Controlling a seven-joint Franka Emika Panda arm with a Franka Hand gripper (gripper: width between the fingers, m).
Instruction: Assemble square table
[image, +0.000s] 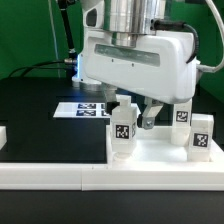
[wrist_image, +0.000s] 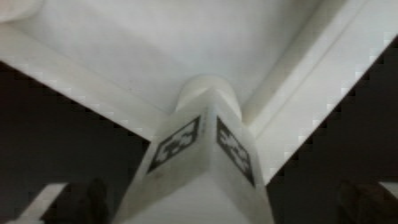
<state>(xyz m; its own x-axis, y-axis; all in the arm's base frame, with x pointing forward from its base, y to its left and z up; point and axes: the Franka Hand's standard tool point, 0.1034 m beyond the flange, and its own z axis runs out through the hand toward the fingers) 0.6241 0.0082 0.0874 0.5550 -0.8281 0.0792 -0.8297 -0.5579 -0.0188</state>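
Observation:
The square table's white slab (image: 150, 152) lies flat at the front of the table, seen in the wrist view (wrist_image: 143, 45) as a white surface with a raised rim. A white stubby leg (image: 122, 131) with marker tags stands upright on the slab near its corner on the exterior view's left. My gripper (image: 135, 120) hangs right over this leg. In the wrist view the leg (wrist_image: 196, 160) rises between the fingers, and the dark fingertips (wrist_image: 57, 205) sit wide apart with a gap on each side. Two more legs (image: 182, 116) (image: 200, 136) stand on the exterior view's right.
The marker board (image: 85, 108) lies on the black table behind the slab. A long white rail (image: 40, 176) runs along the front edge, and a white piece (image: 3, 136) sits on the exterior view's left edge. A green backdrop stands behind.

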